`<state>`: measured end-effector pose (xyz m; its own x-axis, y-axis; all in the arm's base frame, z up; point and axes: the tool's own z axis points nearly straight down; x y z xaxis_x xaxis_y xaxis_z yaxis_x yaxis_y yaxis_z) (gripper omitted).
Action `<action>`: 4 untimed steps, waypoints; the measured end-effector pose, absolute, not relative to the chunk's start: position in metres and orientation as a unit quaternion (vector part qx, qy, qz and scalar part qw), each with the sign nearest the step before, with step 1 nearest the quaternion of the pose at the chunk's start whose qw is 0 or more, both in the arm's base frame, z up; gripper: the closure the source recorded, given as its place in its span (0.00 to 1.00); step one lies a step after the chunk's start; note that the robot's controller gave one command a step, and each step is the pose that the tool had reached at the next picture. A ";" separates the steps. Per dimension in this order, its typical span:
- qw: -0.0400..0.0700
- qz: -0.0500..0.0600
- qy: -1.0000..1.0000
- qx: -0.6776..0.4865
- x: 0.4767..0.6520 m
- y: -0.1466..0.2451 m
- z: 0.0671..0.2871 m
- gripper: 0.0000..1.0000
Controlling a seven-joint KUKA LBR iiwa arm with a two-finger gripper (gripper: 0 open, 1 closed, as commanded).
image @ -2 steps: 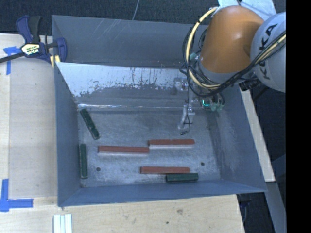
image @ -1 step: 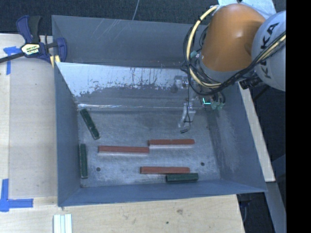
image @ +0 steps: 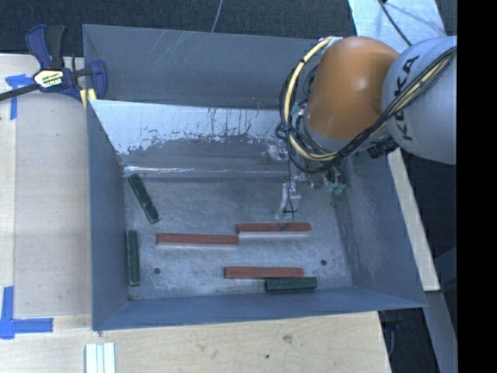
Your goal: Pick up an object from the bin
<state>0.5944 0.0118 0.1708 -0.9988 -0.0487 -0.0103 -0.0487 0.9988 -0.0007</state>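
Your claw hangs over a reddish-brown bar in mid bin | claw state: you cannot tell

1. The thing just below my gripper is a reddish-brown stick, long, thin and straight.
2. It lies flat, almost level across the view, and its right half is under my tool.
3. I cannot tell if my tool touches it.

Dark floor fills the far part of the scene; a pale wooden tabletop spreads left and near.
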 end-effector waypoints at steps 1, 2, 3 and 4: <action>0.002 0.001 0.996 0.085 0.572 0.017 0.111 0.00; 0.002 0.000 1.000 -0.032 0.531 -0.004 0.071 1.00; 0.002 0.000 1.000 -0.031 0.531 -0.004 0.071 1.00; 0.002 0.000 1.000 -0.022 0.533 0.018 0.220 1.00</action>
